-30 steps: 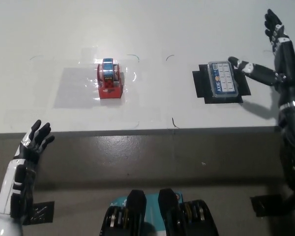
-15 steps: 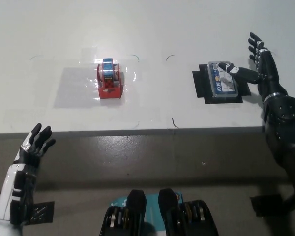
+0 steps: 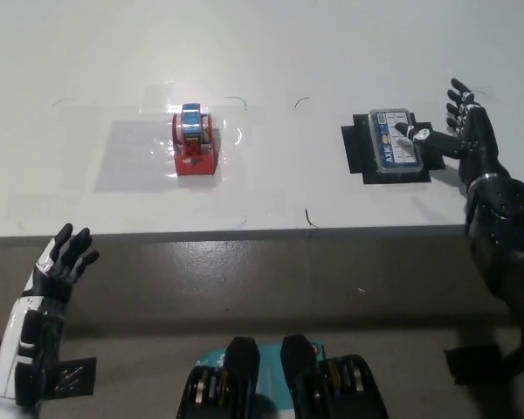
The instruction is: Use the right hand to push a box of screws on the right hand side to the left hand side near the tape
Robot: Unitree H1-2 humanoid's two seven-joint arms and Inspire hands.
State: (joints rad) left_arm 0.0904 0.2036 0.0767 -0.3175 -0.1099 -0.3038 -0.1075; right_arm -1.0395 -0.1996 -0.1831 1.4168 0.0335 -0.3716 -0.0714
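1. Box of screws [image 3: 397, 147], one, on black mat [image 3: 356, 153], right of tape dispenser [image 3: 194, 141], well apart.
2. Right robot hand [image 3: 458, 131] spread, thumb on box.
3. Left robot hand [image 3: 61, 258] spread, empty, below bench [image 3: 271, 52] edge.

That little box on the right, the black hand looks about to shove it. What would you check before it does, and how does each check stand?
1. Right hand at the box of screws: ok, one finger lies over the box's right part.
2. Hand open for pushing, not gripping: ok, fingers are spread.
3. Box sitting flat on its black mat: ok.
4. Table between box and tape dispenser: ok, only faint marks there.
5. Left hand out of the way: ok, below the table edge, open.
6. Firm contact with the box: cannot tell.
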